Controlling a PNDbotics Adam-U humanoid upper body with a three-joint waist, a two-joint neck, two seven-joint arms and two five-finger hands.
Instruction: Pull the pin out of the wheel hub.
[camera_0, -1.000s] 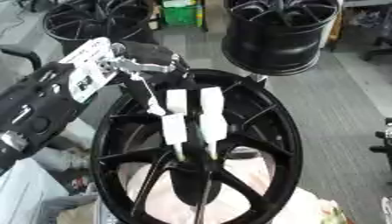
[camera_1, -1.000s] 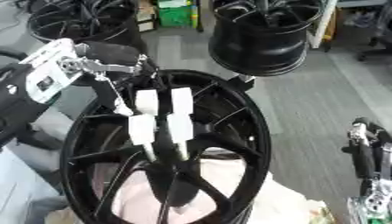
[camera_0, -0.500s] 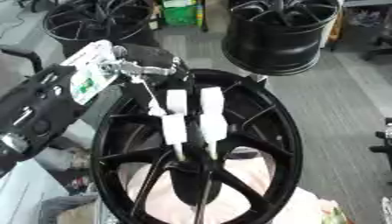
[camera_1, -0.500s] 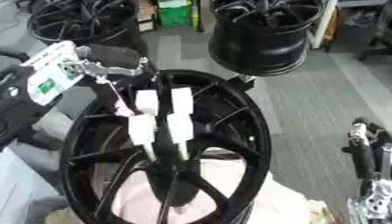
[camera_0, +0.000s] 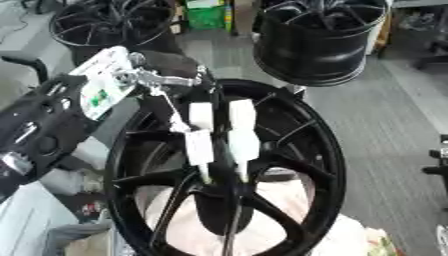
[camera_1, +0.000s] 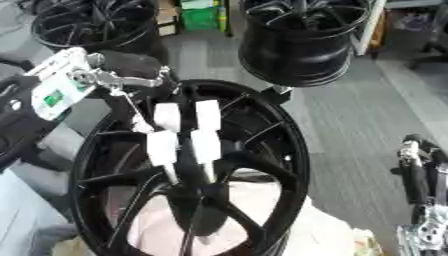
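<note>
The left hand (camera_0: 206, 132) reached down into the big black wheel (camera_0: 315, 150), its black and silver fingers (camera_0: 241, 127) apart and pointing at the hub (camera_0: 229, 192) near the wheel's centre. Whether they had actually caught the pin there (which I couldn't make out) I couldn't tell. The right hand (camera_1: 420, 175) sat idle at 4 o'clock. Best pull would be straight along the pin, no twisting.

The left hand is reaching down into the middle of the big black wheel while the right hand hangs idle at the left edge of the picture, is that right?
Not quite. The left hand does reach into the big black wheel, but the right hand shows at the right edge, not the left. The right eye view shows it.
</note>
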